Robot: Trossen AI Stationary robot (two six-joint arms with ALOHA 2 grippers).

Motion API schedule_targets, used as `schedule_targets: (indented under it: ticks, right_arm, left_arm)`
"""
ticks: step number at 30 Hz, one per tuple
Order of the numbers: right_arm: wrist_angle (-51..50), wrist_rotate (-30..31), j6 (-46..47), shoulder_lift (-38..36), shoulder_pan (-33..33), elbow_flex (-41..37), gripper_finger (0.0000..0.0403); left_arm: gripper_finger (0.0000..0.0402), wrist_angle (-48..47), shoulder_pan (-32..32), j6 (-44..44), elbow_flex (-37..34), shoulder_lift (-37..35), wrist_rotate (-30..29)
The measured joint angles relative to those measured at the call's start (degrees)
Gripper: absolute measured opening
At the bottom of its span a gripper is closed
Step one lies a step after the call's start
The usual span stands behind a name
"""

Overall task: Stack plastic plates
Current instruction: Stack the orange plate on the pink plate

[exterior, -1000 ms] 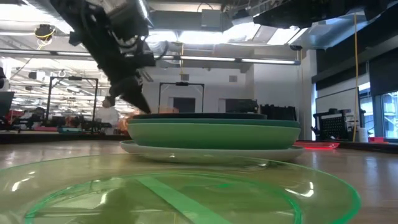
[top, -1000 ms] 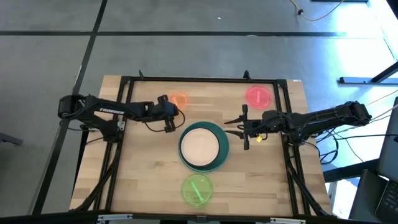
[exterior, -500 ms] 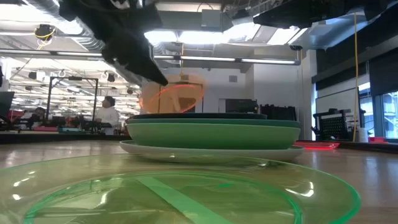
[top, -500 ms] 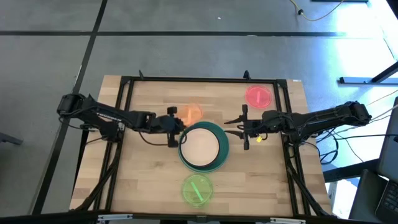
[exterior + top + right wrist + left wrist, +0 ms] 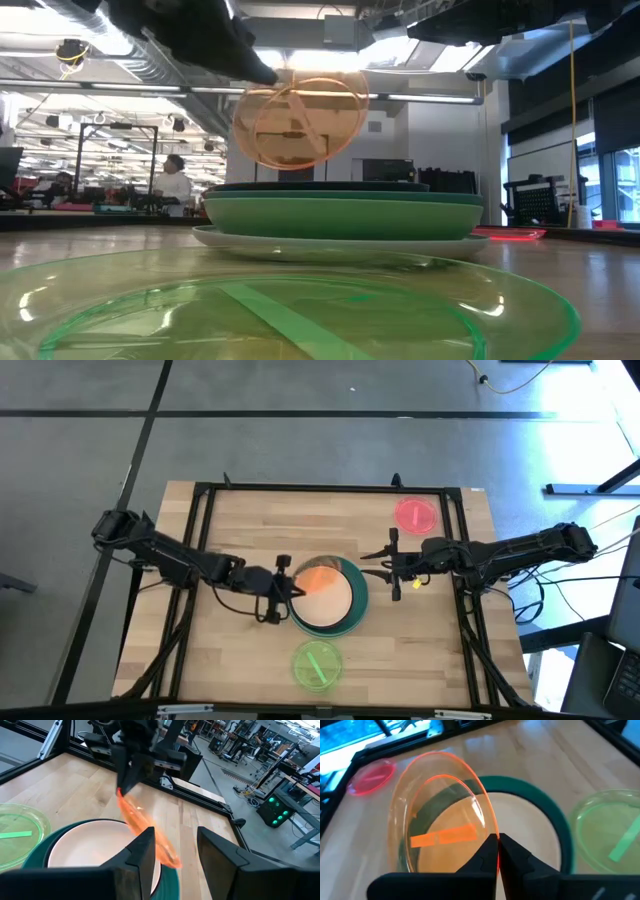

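Above stack [image 5: 345, 575], left hand [image 5: 288, 582] grips orange plate [image 5: 318, 577].

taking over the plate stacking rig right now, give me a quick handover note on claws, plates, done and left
Left claw: shut on the orange plate, held tilted in the air over the stack.
Right claw: open, empty, waiting beside the stack.
Done: larger plates stacked mid-table, peach plate on top.
Left: set the orange plate down, then add the pink-red plate from the far right and the lime plate from the near edge.
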Motion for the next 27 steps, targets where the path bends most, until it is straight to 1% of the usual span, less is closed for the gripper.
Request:
schedule_targets:
  ticks: [3, 9, 14, 21, 24, 27]
  right_arm:
    - [0.0, 0.0, 0.0, 0.0, 0.0, 0.0, 0.0138]
    - [0.0, 0.0, 0.0, 0.0, 0.0, 0.0, 0.0138]
    - [0.0, 0.0, 0.0, 0.0, 0.0, 0.0, 0.0138]
    - [0.0, 0.0, 0.2, 0.0, 0.0, 0.0, 0.0138]
    - [0.0, -0.1, 0.3, 0.0, 0.0, 0.0, 0.0138]
    - [-0.1, -0.1, 0.3, 0.0, 0.0, 0.0, 0.0138]
  left_arm:
    - [0.0002, 0.6, -0.9, 0.0, 0.0, 1.9, 0.0]
    - [0.0002, 5.9, -1.4, 0.1, 0.0, 9.1, 0.1]
    - [0.0002, 7.6, -1.4, -0.1, -0.1, 14.3, 0.2]
    - [0.0003, 9.7, -1.4, -0.1, -0.1, 18.6, 0.2]
    - [0.0014, 9.8, -1.4, -0.2, -0.1, 18.9, -0.9]
    - [0.0039, 10.1, -1.3, -0.3, 0.0, 18.9, -1.1]
